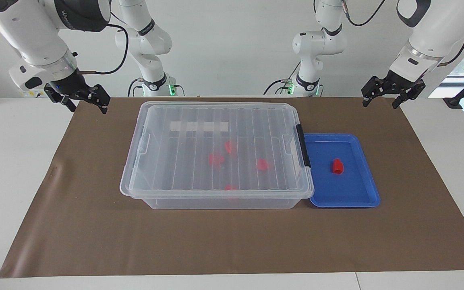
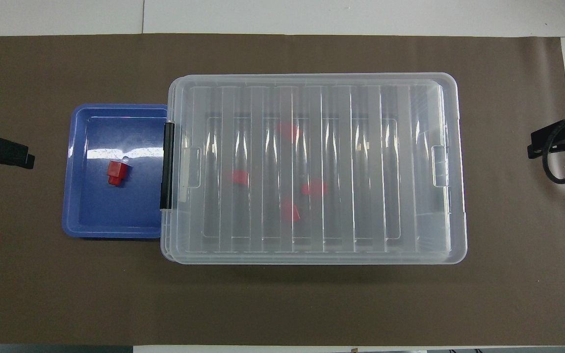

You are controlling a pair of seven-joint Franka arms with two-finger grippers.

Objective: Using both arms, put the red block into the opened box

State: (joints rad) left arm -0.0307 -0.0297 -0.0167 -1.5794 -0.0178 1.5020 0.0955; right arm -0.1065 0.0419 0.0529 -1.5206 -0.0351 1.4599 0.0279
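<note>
Resting on a brown mat that covers the middle of a white table, a large clear plastic box sits with its ribbed clear lid on. A black latch clamps the lid at the end of the box toward the left arm's end of the table, and a white label strip shows on the side of the box nearer the robots. Through the lid, four blurred red shapes can be made out lying on the box floor.

Just beside the latched end of the box, touching it or nearly so, lies a shallow blue tray. The red block lies alone in this tray, near its middle, with its narrower end pointing toward the robots.

Both white arms wait raised, well apart from the box and tray. The left pincer hangs over the edge of the mat at the left arm's end of the table, its fingers spread and holding nothing. The right pincer hangs over the mat's edge at the right arm's end, also spread and empty. In the overhead view only the dark tips of each pincer show at the two side edges.
</note>
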